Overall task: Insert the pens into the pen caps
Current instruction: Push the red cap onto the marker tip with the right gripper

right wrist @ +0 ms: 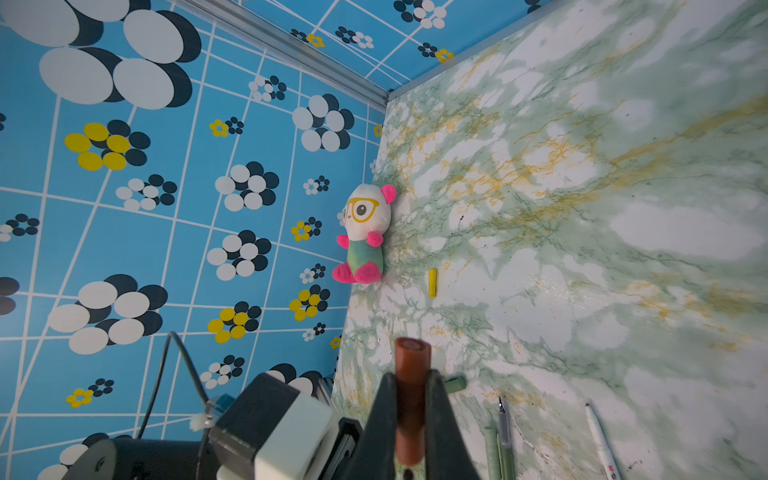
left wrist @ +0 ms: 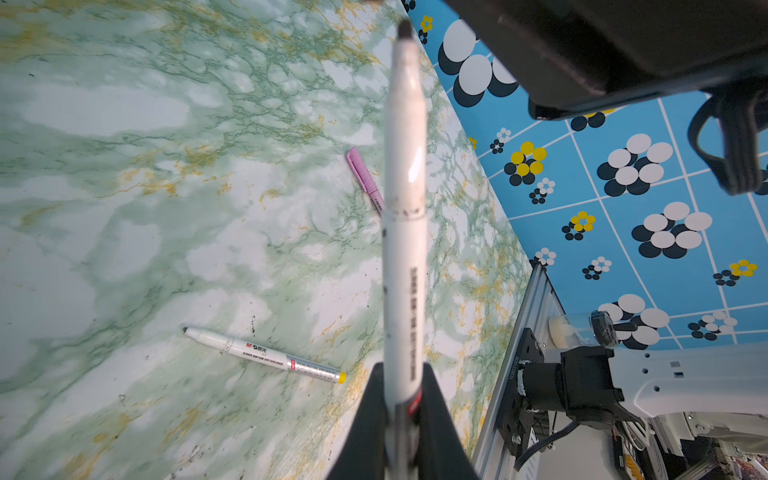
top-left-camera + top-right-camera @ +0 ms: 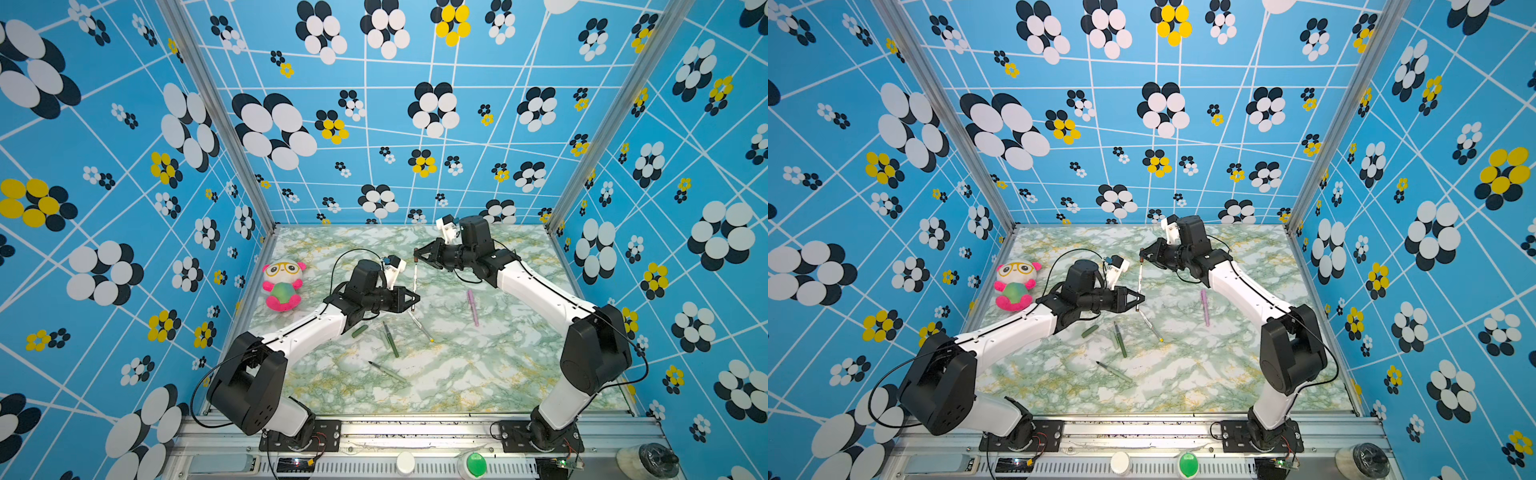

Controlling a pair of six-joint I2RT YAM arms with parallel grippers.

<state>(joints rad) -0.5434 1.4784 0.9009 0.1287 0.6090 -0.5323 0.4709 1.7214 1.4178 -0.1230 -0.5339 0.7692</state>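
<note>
**A:** While the left gripper (image 3: pixel 415 300) clamps the rear end of the white pen (image 2: pixel 405 249), jaws tight on the barrel, the tip points to the far side, straight at the other arm.

**B:** And the right gripper (image 3: pixel 417 254) is pinched together on the brown cap (image 1: pixel 411 357), up over the far middle of the table (image 3: pixel 478 374). The joining step, then?

**A:** That's my read. In both top views tip and cap nearly meet (whether they're level, I can't tell), but the right wrist view shows no pen at the cap's mouth.

**B:** So next it needs tip and mouth lined up, then a straight push along the barrel.

**A:** Gently, I'd say; a thin pen held by one end could skew. The pink pen (image 3: pixel 472 307) on the right looks capped. The yellow-ended pen (image 3: pixel 420 326) and dark green pen (image 3: pixel 390 340) lie uncapped near the middle.
</note>
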